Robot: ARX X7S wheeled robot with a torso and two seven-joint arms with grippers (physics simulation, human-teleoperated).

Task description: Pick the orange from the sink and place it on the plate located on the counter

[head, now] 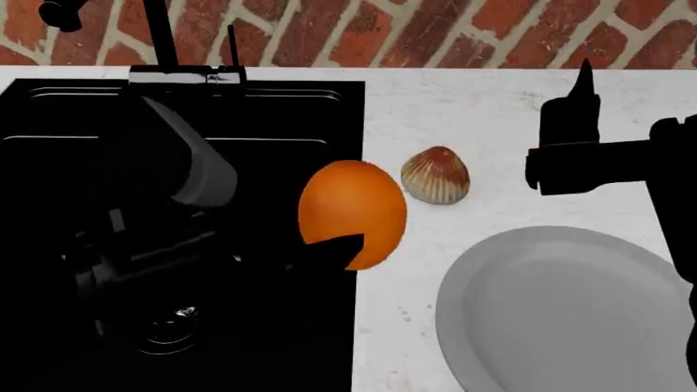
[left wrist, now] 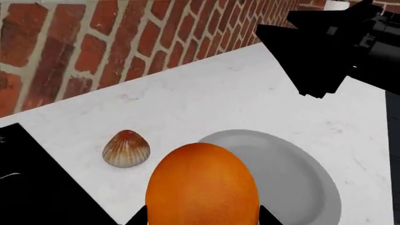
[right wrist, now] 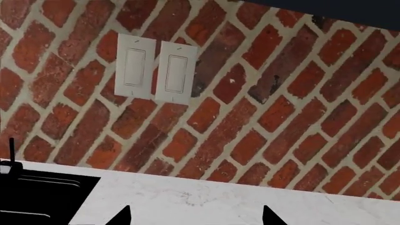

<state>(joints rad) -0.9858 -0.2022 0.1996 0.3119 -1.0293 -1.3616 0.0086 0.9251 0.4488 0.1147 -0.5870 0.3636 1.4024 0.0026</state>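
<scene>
Gripping the orange (head: 351,211), the left gripper (head: 326,249) has it pinched between its dark fingers, held up right over the line where the black sink (head: 65,114) meets the white marble counter (head: 479,106). Smooth, bright, egg-shaped fruit. Just beyond it sits a ribbed tan shell (head: 436,175), then the grey plate (head: 566,318) lower right. The right gripper (right wrist: 196,216) hangs above the counter, fingertips spread apart, holding nothing.

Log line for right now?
left pincer: holding orange | orange: over sink edge, not yet above plate | right pincer: open, idle
</scene>
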